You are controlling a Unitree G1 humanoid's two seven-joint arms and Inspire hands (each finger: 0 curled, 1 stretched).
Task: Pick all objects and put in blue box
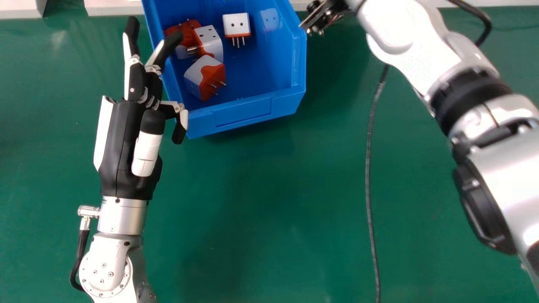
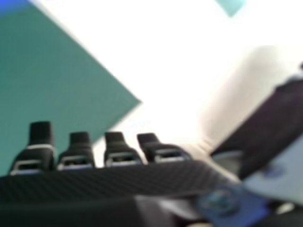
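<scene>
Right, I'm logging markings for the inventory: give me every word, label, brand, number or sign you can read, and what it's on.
None can be read.
Blue box, front panel included: no lettering to be made out.
White and orange plugs: holes and pins, no legible marks.
Left hand, right hand: no legible marks.

Black and white left hand [image 1: 122,147] with only some fingers extended, silver-and-white right arm [image 1: 501,164] slanting in from the right.
Left silver forearm [image 1: 122,216] upright; black right hand [image 2: 106,182] relaxed, thumb apart.
</scene>
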